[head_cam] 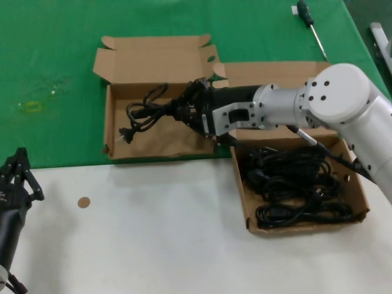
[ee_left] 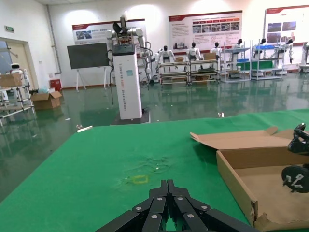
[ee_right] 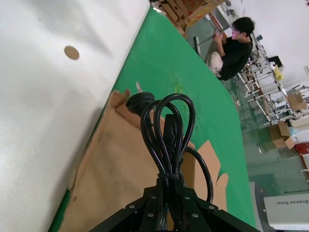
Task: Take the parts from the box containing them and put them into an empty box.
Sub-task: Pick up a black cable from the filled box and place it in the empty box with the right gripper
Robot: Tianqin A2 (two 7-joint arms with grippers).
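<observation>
My right gripper (head_cam: 185,114) is shut on a coiled black power cord (head_cam: 148,110), gripping it at its bundled middle, over the inside of the empty box (head_cam: 113,150). The loops and plug (head_cam: 126,135) reach toward that box's left wall. In the right wrist view the cord (ee_right: 167,126) sticks out from between the shut fingers (ee_right: 152,195) above the cardboard floor (ee_right: 113,169). Several more coiled cords (head_cam: 294,184) lie in the wider box (head_cam: 245,211) on the right. My left gripper (head_cam: 19,166) is parked shut at the lower left, fingertips (ee_left: 163,186) together.
A green-handled screwdriver (head_cam: 310,26) lies on the green mat (head_cam: 55,73) at the back right. The white table surface (head_cam: 159,239) in front carries a small round brown disc (head_cam: 84,202). The empty box's lid (head_cam: 153,58) lies open behind it.
</observation>
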